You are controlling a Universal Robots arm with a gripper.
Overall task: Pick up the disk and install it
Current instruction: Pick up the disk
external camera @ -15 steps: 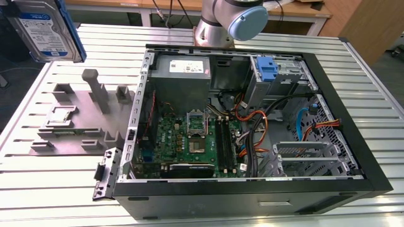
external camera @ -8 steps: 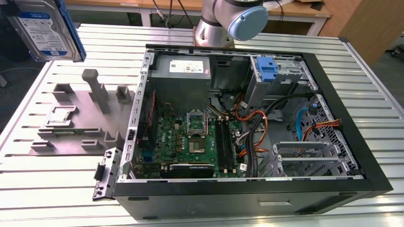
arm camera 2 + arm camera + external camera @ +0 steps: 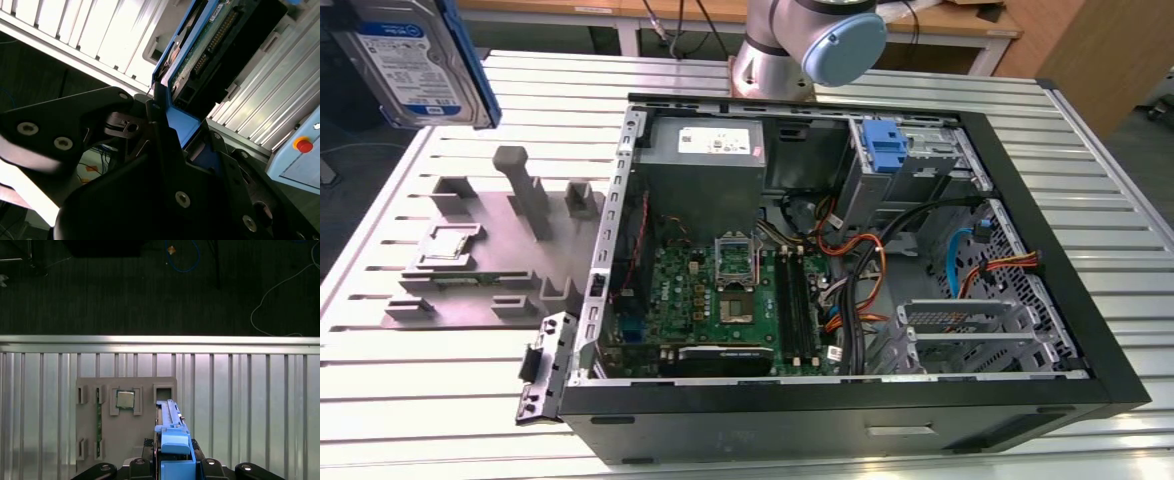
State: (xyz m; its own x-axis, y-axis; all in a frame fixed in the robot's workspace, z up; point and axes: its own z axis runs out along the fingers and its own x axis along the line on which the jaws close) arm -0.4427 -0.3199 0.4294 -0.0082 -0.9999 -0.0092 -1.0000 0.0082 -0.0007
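Ribbed aluminium table is seen carrying an open computer case and a grey fixture tray. At the upper left of the exterior view the disk is held aloft, label outward, well apart from the case. In both wrist views the gripper is clamped on 1 blue-railed end. The disk is judged dense, rigid and shock-sensitive. Its smooth plastic rails may slip, so the 2 long edges are favoured. Finger contact is hidden, and the disk's top is cut off.
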